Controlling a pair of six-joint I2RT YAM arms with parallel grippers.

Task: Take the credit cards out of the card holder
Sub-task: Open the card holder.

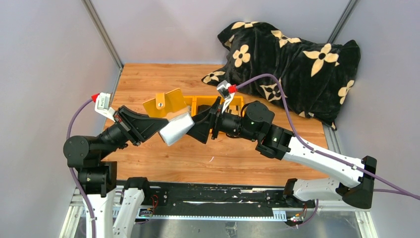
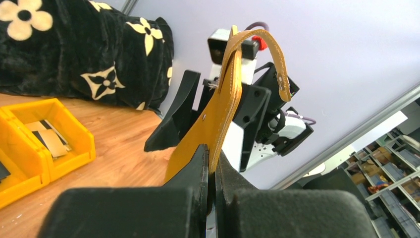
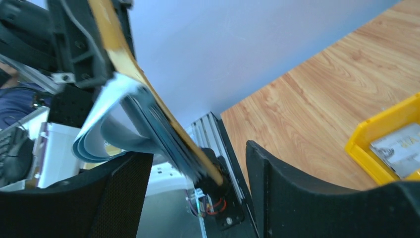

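Note:
My left gripper [image 1: 159, 125] is shut on the lower edge of the mustard-yellow card holder [image 1: 166, 104] and holds it up above the table. In the left wrist view the holder [image 2: 225, 106] stands upright from the shut jaws [image 2: 212, 154], its strap looped over the top. Pale grey bent layers [image 1: 177, 130] fan out of the holder; I cannot tell cards from inner faces. My right gripper [image 1: 199, 125] is open right beside them. In the right wrist view its jaws [image 3: 198, 153] straddle the holder's edge [image 3: 163, 116] and the pale layers [image 3: 101, 131] without touching.
A yellow compartment tray [image 1: 238, 100] stands just behind the grippers, with flat card-like pieces in it [image 2: 47, 136] [image 3: 402, 148]. A black flowered cushion [image 1: 297, 64] fills the back right corner. Grey walls close in the left and back.

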